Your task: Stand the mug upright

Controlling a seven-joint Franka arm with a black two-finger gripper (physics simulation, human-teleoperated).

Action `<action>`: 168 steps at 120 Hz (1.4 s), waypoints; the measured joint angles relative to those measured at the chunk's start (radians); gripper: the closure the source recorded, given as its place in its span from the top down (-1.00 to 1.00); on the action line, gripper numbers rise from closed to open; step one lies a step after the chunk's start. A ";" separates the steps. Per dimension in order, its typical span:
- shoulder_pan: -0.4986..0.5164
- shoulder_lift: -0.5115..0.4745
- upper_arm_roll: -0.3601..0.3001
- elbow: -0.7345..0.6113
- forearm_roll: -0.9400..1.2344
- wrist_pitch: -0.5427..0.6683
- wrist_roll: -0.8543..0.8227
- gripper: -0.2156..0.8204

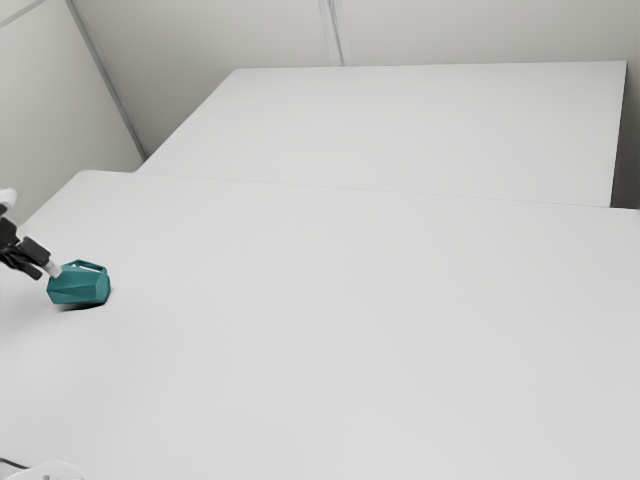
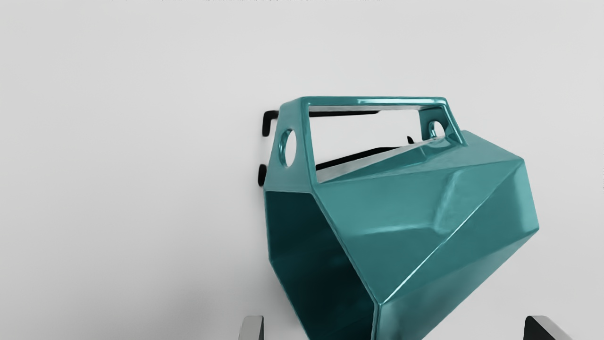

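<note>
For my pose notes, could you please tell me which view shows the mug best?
The wrist view, where the mug appears close up, its mouth and handle clear; the exterior view shows it small, lying on its side.

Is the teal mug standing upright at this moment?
No, the teal mug is tipped on its side, with its open mouth facing sideways instead of up.

There is one gripper (image 1: 45, 267), and it has two fingers (image 2: 252, 329). Before the parted jaws there is one mug (image 2: 424, 208), with one handle (image 2: 377, 101) and two holes in this handle. Under the jaws there is one table (image 1: 350, 320). Well apart from them, there are one cord (image 1: 12, 463) and one white object (image 1: 52, 473), its kind unclear.
</note>
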 joint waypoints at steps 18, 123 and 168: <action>0.078 0.022 -0.091 0.020 0.000 -0.004 0.046 0.58; 0.302 0.124 -0.317 0.023 -0.105 -0.089 0.176 0.36; 0.317 0.123 -0.324 0.017 -0.177 -0.129 0.194 -0.62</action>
